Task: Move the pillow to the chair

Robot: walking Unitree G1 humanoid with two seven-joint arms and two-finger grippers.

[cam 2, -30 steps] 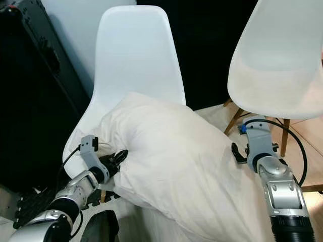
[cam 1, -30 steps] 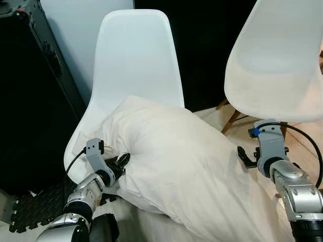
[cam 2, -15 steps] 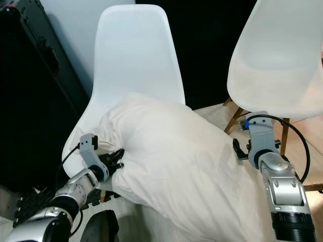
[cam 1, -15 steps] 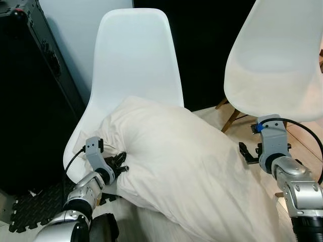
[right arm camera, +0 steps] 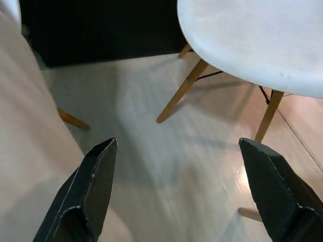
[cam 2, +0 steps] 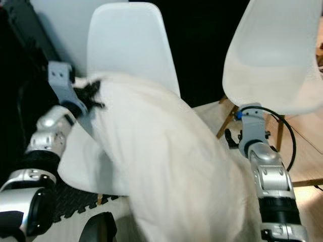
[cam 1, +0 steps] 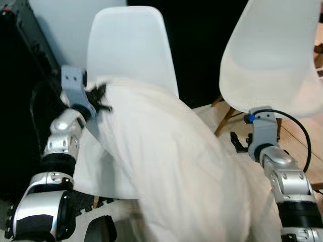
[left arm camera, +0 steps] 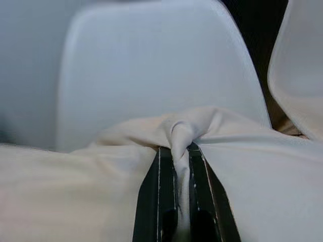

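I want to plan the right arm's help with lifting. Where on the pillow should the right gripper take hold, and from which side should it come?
Probably the pillow's right edge, beside the open right gripper, coming in sideways from the robot's right. The left gripper is shut on a bunched fold at the upper left corner, over the white chair, so the pillow hangs slanted and its right side sags unsupported. Pinch a gathered fold; the flat face offers nothing to grip.

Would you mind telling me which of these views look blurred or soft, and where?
Left eye view: the white fabric pillow is smeared, the left gripper soft. Left wrist view: the black fingers are fairly crisp, the white plastic chair behind hazy. Right wrist view: the pale wooden floor is streaked.
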